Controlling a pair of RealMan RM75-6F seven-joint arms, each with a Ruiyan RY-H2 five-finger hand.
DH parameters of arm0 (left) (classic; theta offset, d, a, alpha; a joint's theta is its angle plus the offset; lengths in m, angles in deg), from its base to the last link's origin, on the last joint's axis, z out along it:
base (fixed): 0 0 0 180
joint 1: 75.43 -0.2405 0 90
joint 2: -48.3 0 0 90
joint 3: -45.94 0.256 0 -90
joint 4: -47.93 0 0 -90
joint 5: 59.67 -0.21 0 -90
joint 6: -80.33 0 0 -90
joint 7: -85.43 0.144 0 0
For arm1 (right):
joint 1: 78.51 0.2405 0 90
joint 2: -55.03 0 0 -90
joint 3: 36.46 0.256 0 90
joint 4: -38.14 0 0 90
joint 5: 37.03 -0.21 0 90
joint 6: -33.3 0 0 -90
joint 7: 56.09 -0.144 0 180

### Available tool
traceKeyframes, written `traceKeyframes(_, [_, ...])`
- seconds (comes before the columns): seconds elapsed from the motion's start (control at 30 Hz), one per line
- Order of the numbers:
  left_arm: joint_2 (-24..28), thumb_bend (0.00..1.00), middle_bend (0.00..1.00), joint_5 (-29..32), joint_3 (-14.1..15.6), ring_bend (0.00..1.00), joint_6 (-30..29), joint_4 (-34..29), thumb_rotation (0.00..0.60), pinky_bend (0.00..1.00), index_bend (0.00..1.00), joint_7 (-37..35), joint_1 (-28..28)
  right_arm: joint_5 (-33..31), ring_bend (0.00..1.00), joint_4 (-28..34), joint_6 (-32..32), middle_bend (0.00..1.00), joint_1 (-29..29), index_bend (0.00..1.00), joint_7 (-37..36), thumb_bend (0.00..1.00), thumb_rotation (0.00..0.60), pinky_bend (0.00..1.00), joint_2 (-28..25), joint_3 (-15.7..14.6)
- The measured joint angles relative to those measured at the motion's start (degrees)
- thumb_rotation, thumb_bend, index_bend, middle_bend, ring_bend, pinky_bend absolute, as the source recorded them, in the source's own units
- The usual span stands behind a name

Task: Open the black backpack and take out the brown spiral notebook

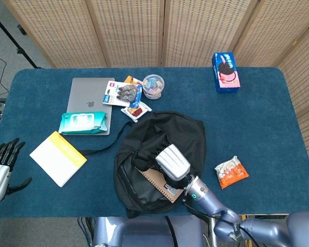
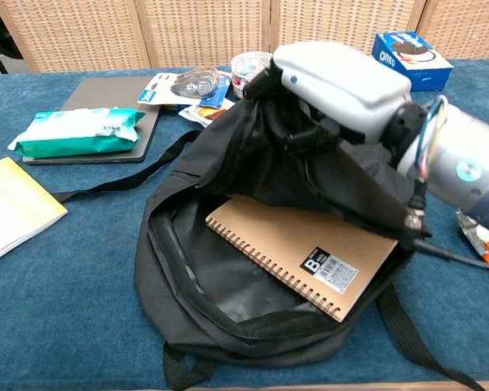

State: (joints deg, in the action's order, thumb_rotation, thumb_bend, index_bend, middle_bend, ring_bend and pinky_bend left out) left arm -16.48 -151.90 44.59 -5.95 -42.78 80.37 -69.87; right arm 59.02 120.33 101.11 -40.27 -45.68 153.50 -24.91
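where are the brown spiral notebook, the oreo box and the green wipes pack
brown spiral notebook (image 2: 297, 244), chest view, on its bare cover.
oreo box (image 1: 224, 72), head view, on its top face.
green wipes pack (image 2: 77, 130), chest view, middle of the pack.

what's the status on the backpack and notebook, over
Right hand grips the black backpack flap, lifted. Left hand open, off the table's edge. Brown spiral notebook exposed inside the open bag, not yet out. Flap overhangs its upper edge.
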Motion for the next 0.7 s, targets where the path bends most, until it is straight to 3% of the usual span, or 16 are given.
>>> traceKeyframes(0.13, [-0.5, 0.19, 0.0, -5.2, 1.1, 0.0, 1.5, 0.8, 0.6, 0.05, 0.12, -1.0, 2.6, -0.7, 0.6, -2.7, -0.7, 0.66, 1.5, 0.65, -0.7, 0.8, 0.6, 0.52, 0.0, 2.0])
traceKeyframes(0.33, [-2.7, 0.22, 0.0, -16.3, 3.9, 0.04, 5.3, 4.9, 0.6, 0.1, 0.28, -9.0, 9.8, -8.8, 0.62, -2.8, -3.7, 0.67, 3.3, 0.66, -3.0, 0.8, 0.6, 0.53, -1.0, 6.0])
traceKeyframes(0.5, [-9.0, 0.22, 0.02, -20.7, 5.0, 0.11, 6.9, 10.5, 0.6, 0.14, 0.37, -12.4, 14.8, -14.5, 0.62, 1.1, -6.6, 0.67, 3.3, 0.66, -5.2, 0.8, 0.6, 0.53, -2.7, 7.0])
traceKeyframes(0.7, [-17.8, 0.24, 0.08, -23.2, 5.2, 0.15, 8.5, 15.6, 0.6, 0.17, 0.41, -14.1, 19.6, -22.3, 0.62, 8.0, -11.2, 0.67, 3.6, 0.66, -6.8, 0.8, 0.6, 0.53, -5.9, 8.4])
